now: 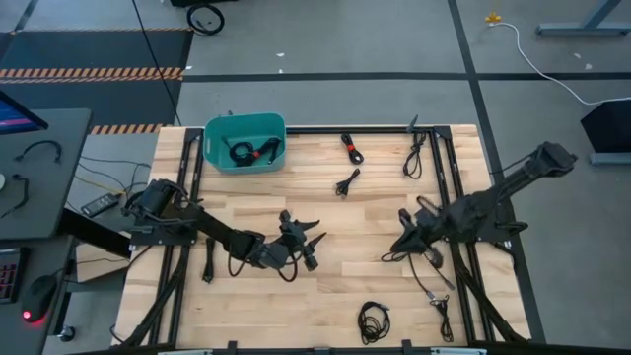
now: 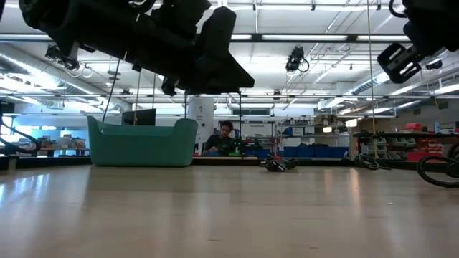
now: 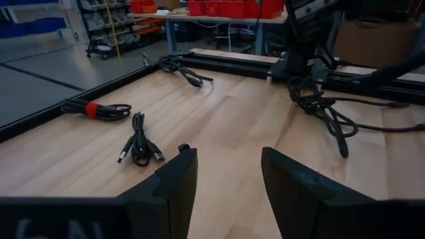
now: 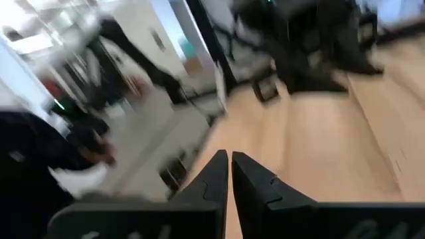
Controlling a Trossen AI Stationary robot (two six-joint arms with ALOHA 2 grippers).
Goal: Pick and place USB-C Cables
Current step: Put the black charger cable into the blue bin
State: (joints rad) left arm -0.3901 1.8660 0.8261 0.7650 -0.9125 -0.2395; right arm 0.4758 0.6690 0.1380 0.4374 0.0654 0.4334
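Pale wooden planks form the worktop (image 1: 325, 286), framed by black rails, with grey workshop floor around it and shelving and a seated person far behind. A teal bin (image 1: 245, 142) sits at the far left corner and already holds a black cable with a red tie (image 1: 248, 151).

Loose USB-C cables lie scattered to the right of the bin: a red-tied coil (image 1: 352, 147), a small folded bundle (image 1: 347, 182) just nearer than it, and another (image 1: 415, 156) by the right rail. One more coil (image 1: 374, 320) lies at the near edge, far from the bin.

The left hand (image 1: 304, 240) hovers near the worktop's middle, fingers (image 3: 171, 187) partly open and empty, facing the folded bundle (image 3: 138, 138). The right hand (image 1: 402, 242), fingers pressed together and holding nothing, moves well right of the bin.

To do this well, the left hand should probably centre over the folded bundle, straddle it, and close across the thickest part so no strand slips.
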